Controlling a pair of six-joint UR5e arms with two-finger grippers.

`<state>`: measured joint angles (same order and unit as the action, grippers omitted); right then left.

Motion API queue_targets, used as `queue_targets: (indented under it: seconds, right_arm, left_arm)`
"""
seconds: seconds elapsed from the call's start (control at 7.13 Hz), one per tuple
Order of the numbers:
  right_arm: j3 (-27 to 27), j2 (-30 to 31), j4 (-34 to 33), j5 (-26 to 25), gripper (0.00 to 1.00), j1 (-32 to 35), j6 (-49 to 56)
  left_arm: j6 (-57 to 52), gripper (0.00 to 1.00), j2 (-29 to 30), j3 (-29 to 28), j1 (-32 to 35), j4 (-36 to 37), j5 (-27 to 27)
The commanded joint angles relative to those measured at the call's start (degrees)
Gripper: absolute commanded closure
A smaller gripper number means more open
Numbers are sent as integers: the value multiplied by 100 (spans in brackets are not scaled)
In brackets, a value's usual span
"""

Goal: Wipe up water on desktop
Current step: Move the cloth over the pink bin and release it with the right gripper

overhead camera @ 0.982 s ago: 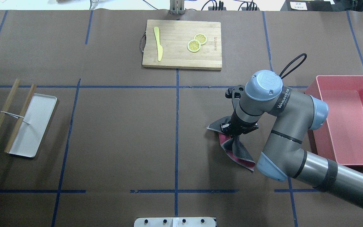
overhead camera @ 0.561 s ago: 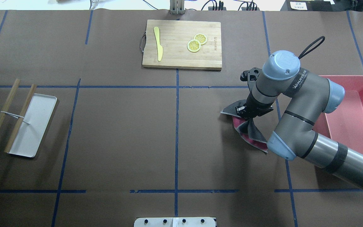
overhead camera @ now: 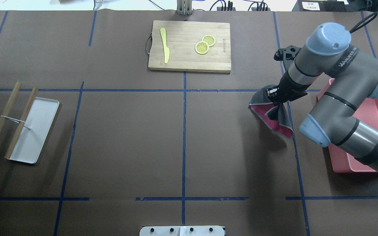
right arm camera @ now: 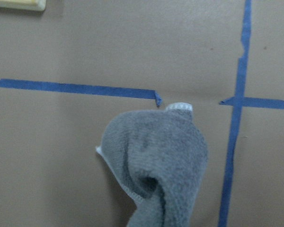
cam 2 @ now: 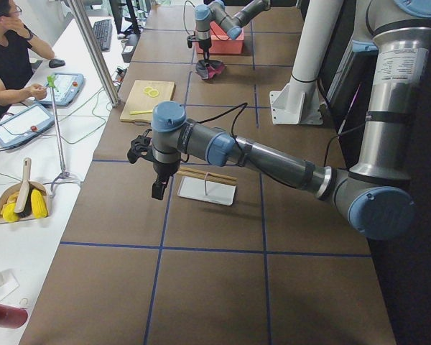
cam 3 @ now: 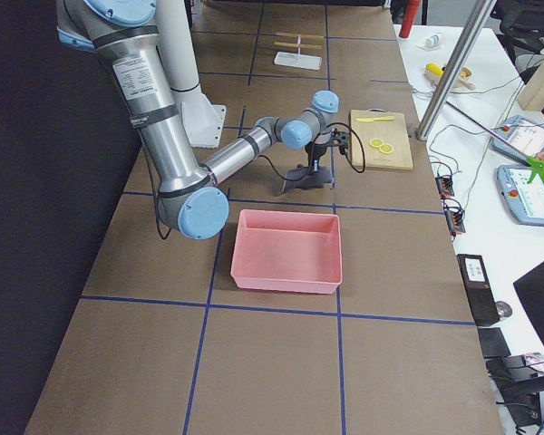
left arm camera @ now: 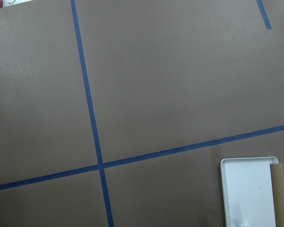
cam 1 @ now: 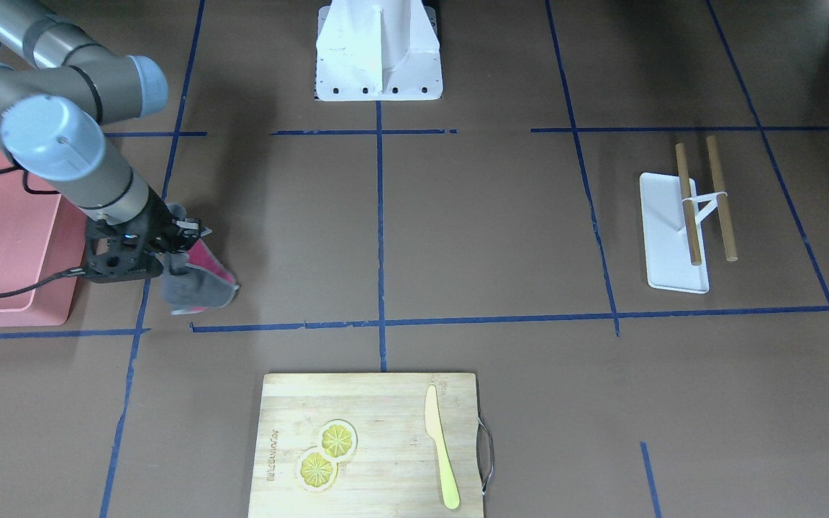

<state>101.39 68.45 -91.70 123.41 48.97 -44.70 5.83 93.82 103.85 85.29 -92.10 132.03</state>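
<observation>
The desktop (overhead camera: pixel 126 131) is dark brown with blue tape lines; I see no water on it. My right gripper (overhead camera: pixel 277 98) is shut on a grey cloth with a magenta underside (overhead camera: pixel 274 116), which hangs in folds over the desktop, just left of the pink bin. The front view shows the same gripper (cam 1: pixel 178 248) and cloth (cam 1: pixel 198 288). The right wrist view shows the grey cloth (right arm camera: pixel 156 161) above a tape crossing. My left gripper (cam 2: pixel 158 188) shows only in the exterior left view, above the desktop near the white tray; I cannot tell whether it is open.
A pink bin (overhead camera: pixel 340 162) stands at the right edge, partly under my right arm. A wooden cutting board (overhead camera: pixel 189 62) with a yellow knife and lemon slices lies at the back centre. A white tray (overhead camera: pixel 33 131) with two wooden sticks lies at the left.
My right arm has moved away from the robot and to the right, carrying the cloth across the desktop toward the pink bin.
</observation>
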Motion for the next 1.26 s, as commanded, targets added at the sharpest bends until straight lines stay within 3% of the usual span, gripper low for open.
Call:
queue_targets:
  seconds: [0.0,0.28,0.42,0.7,0.84,1.12]
  right_arm:
    - [1263,291,-1694,-2,100,523,1387]
    - [1961,502,-2376,139,100,1287,2041]
    - [2094,529,-2553,461,100,1621,2200]
    - [2096,1175,-2529,1060,100,2621,3416]
    - [2026,1562,-2502,1071,99,2722,4015]
    - [1772,1716,-2493,1036,95,2705,4083]
  left_arm:
    - [-3,0,-39,-363,49,209,-72]
    - [-649,0,-48,-838,84,708,-45]
    - [-1184,0,-57,-1049,406,894,-28]
    - [-1707,0,-145,-1699,812,808,338]
    - [-1699,0,-162,-1701,814,799,420]
    - [-1708,0,-154,-1789,814,799,420]
